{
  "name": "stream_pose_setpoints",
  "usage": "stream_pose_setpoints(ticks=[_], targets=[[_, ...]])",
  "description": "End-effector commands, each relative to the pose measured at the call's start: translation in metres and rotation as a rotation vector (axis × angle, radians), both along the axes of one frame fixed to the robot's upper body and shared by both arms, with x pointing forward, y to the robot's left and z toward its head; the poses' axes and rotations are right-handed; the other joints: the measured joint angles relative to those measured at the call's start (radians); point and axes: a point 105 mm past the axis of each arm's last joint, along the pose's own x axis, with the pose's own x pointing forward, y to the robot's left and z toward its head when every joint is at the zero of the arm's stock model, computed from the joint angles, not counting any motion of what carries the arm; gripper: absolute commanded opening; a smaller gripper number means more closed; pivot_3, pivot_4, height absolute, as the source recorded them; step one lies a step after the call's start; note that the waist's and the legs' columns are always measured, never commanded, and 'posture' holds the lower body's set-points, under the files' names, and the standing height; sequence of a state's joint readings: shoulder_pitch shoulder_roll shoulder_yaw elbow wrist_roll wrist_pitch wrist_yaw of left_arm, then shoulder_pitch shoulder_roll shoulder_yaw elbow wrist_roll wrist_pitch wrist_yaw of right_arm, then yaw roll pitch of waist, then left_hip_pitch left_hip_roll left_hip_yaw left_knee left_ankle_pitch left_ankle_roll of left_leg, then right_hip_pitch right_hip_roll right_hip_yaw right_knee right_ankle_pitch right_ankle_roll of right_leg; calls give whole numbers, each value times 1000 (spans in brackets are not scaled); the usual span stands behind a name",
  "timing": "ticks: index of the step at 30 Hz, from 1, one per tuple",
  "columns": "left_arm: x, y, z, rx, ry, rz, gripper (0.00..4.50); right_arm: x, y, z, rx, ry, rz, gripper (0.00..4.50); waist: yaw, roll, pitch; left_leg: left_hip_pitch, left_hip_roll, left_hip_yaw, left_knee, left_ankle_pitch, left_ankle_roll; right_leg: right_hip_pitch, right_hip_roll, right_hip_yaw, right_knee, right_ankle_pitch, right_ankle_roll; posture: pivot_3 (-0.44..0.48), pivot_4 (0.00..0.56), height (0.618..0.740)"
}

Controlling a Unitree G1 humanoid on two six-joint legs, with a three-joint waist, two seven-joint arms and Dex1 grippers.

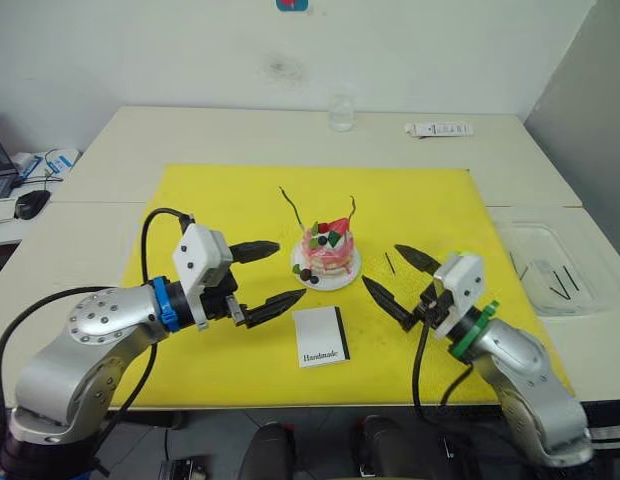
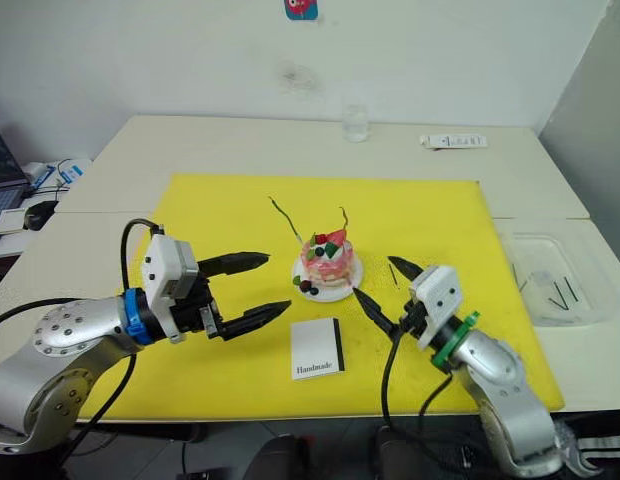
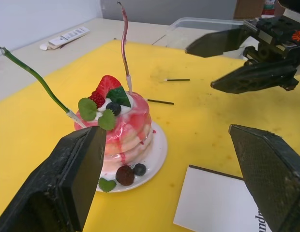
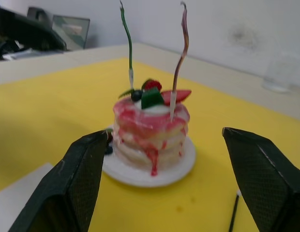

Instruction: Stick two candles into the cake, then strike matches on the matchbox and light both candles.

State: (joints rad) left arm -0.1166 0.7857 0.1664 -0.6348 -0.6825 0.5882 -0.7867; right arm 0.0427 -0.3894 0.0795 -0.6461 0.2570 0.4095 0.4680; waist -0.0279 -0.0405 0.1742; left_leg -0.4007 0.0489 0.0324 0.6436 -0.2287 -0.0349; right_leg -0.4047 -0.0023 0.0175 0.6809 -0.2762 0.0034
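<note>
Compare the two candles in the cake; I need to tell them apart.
The green candle leans well outward from the cake's edge; the brownish-pink candle stands nearly upright beside the strawberry. Both are thin, wavy, unlit, with white ends pushed into the cream.

The script word "Handmade" runs along the lower edge of the flat white matchbox, which lies on the yellow mat at about 6 o'clock from the cake.
</note>
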Motion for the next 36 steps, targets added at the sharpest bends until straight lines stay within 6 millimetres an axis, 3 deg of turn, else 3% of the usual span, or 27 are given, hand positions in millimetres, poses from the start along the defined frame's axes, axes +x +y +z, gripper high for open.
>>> stream_pose_setpoints(ticks=[1,4,9,15,18,23,26,29,36], targets=[[-18,-14,6,25,-31,-101,4500,-3,-11,2,-31,-4,-68,3967,0,0,0,0,0,0,0,0,0,0,0,0,0,0,0,0,150,740],[-25,-24,-5,74,-37,-185,4500,1,-15,-4,-57,25,-117,3967,0,0,0,0,-1,1,0,0,0,0,0,1,0,0,0,0,150,740],[-5,-25,0,26,-85,-148,4500,11,-26,-8,-37,24,-219,3967,2,0,0,0,-1,0,1,0,0,0,0,-1,0,0,0,0,150,740],[3,-11,-13,2,-24,-74,4500,0,-24,-4,-76,49,-89,3967,-1,0,0,-1,-1,1,0,0,0,0,1,1,-1,-1,0,0,150,740],[4,-2,-20,-71,146,-23,4500,-6,-27,2,-116,59,-12,3967,0,0,0,-1,-1,0,0,0,0,0,0,0,-1,-1,1,0,150,740],[-15,32,-32,-159,638,1,4500,-15,-25,9,-214,94,162,3967,-5,0,1,0,1,-1,0,0,0,0,1,-1,0,-1,1,0,150,740],[-15,32,-27,-212,786,-3,4500,-13,-25,7,-252,140,201,3967,-1,0,1,1,0,-3,0,0,0,0,1,-3,1,-1,0,0,150,740],[-14,27,-32,-228,929,2,4500,-14,-20,3,-296,168,246,3125,6,-1,2,0,-1,-2,0,0,0,0,0,-3,0,-1,1,0,150,740],[-8,21,-62,-260,1130,75,4500,-16,-7,-1,-346,209,324,438,3,-1,2,-1,-2,-1,0,0,0,0,-2,-1,-1,-2,1,0,150,740]])
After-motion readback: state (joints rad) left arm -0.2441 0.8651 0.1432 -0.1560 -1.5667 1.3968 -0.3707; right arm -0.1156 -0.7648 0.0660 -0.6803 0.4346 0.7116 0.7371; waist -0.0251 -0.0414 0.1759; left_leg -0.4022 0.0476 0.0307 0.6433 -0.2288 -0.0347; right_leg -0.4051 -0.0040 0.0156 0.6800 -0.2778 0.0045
